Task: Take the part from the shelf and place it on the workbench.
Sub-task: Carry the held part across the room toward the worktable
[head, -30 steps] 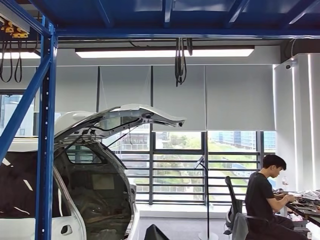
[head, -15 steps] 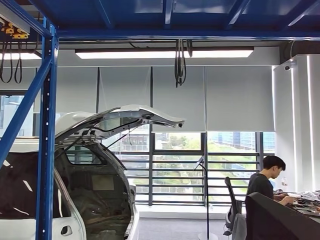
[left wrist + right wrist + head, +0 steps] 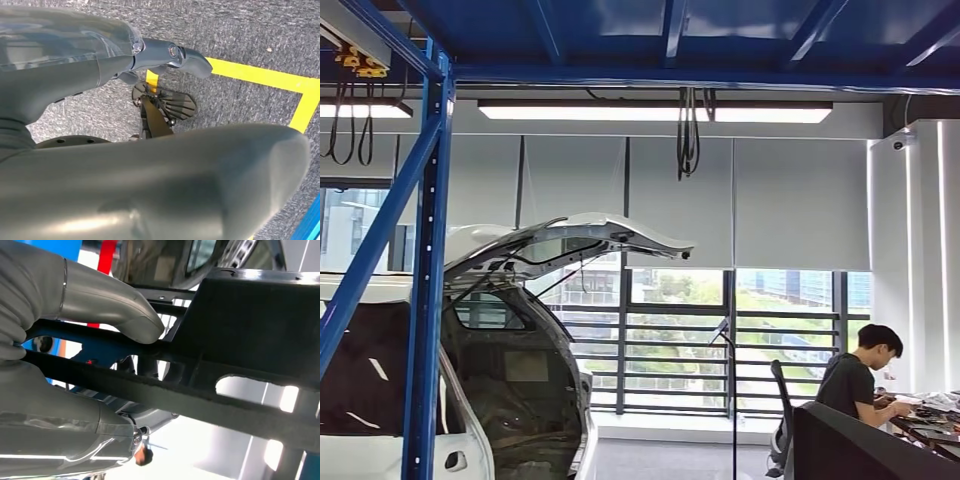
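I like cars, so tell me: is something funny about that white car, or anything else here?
The white car looks unfinished: its tailgate stands wide open and the inside is bare, stripped metal. Also, the right hand grips a black part. Nothing looks spilled or broken.

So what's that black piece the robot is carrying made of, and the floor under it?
The black part looks like moulded plastic: matte, faintly grainy, with cut-out slots. The right hand holds it. The floor appears to be grey short-pile carpet with yellow tape lines.
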